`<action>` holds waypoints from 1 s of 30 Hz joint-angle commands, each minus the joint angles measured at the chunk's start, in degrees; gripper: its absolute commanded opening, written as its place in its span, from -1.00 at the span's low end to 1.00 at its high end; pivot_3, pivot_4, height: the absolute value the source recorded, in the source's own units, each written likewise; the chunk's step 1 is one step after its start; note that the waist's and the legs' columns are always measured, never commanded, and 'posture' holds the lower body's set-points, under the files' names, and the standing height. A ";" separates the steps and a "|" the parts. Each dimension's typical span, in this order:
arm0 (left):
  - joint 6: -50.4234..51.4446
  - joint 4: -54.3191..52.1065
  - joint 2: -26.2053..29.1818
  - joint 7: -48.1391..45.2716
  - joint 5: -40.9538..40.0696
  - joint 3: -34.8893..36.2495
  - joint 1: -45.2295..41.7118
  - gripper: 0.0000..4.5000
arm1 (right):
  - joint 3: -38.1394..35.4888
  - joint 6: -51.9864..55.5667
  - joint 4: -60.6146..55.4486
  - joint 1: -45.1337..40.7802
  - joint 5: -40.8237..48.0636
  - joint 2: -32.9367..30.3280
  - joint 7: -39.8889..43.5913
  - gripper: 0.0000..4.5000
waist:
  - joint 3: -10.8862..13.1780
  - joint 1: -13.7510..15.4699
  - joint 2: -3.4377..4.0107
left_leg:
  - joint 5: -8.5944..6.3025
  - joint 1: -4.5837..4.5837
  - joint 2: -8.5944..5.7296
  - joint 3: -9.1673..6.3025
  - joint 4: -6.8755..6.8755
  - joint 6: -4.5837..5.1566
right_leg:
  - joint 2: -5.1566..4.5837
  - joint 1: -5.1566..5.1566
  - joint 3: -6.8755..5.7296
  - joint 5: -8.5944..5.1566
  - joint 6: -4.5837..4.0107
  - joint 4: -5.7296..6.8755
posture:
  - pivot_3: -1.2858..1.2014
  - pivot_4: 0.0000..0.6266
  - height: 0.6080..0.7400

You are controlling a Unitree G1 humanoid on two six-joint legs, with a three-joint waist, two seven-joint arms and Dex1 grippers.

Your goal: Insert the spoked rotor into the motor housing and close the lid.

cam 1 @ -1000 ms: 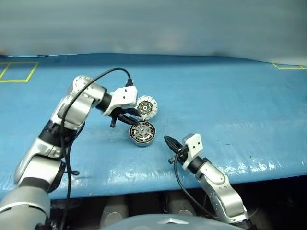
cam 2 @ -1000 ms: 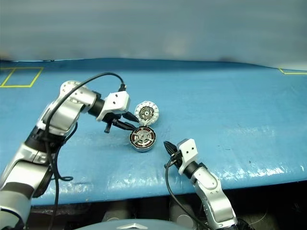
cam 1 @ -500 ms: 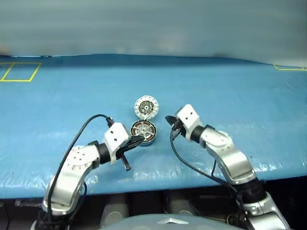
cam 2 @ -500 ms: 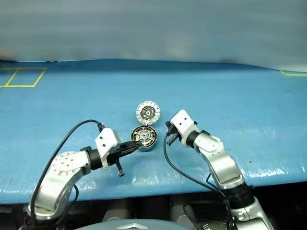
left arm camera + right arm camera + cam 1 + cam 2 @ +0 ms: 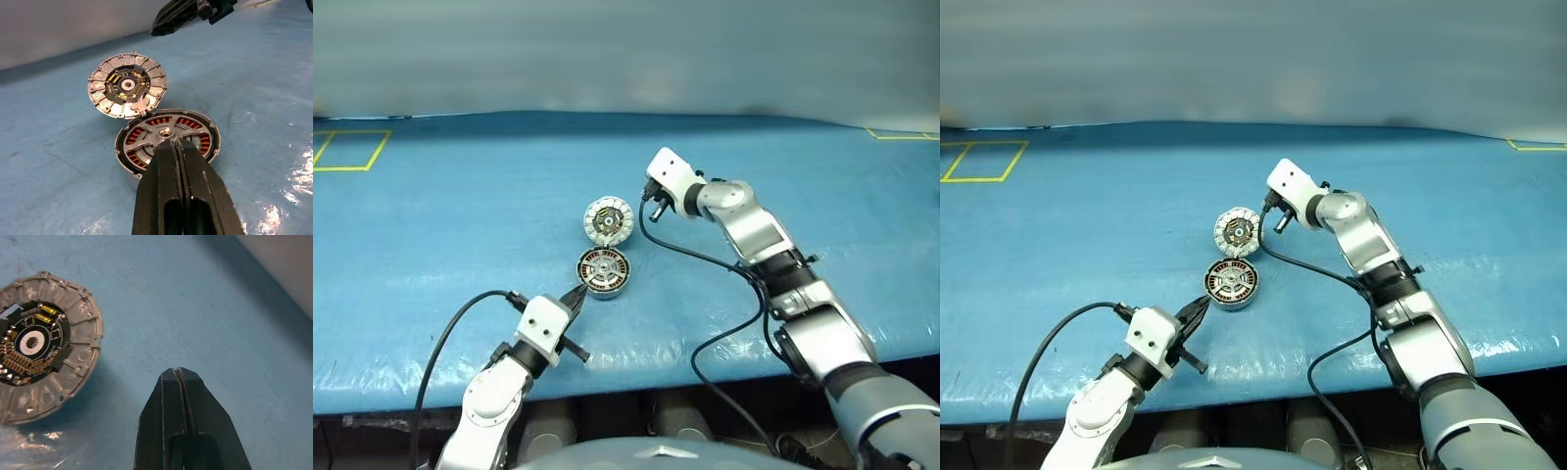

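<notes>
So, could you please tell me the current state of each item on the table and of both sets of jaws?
motor housing: open, lying flat on the blue table, spoked rotor seated inside.
spoked rotor: lying in the housing over the copper windings.
lid: swung open, inner face showing, joined to the housing at the hinge.
left gripper: jaws shut, empty, just short of the housing.
right gripper: jaws shut, empty, beside the lid.
</notes>
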 commanded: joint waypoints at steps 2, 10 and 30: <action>-6.87 3.55 -2.85 2.59 -2.60 0.73 1.13 -0.99 | 0.37 -9.28 15.87 -9.24 -3.39 3.72 0.80 -1.00 | 0.08 -0.19 0.10 | 0.00 -0.06 0.00 0.05 -0.07 0.01 | -0.01 -0.07 -0.01 0.01 0.01 -0.09 | 0.03 -0.52 1.00; -11.57 9.04 -5.37 4.96 -3.32 0.72 2.24 -0.99 | 2.42 -22.38 34.92 -18.86 -9.10 9.23 5.89 -1.00 | 0.11 -0.43 0.16 | -0.01 -0.61 0.00 0.24 -0.21 0.01 | -0.03 -0.66 -0.02 0.06 0.09 -0.13 | 0.03 -0.52 1.00; -9.74 10.12 -5.62 5.18 -3.94 -0.27 0.89 -0.99 | -5.53 -21.25 28.98 -19.46 0.45 10.95 50.73 -1.00 | 0.17 -1.00 0.26 | 0.00 -0.45 0.03 0.15 -0.66 0.00 | 0.02 -0.71 -0.10 0.15 0.26 -0.15 | 0.03 -0.52 1.00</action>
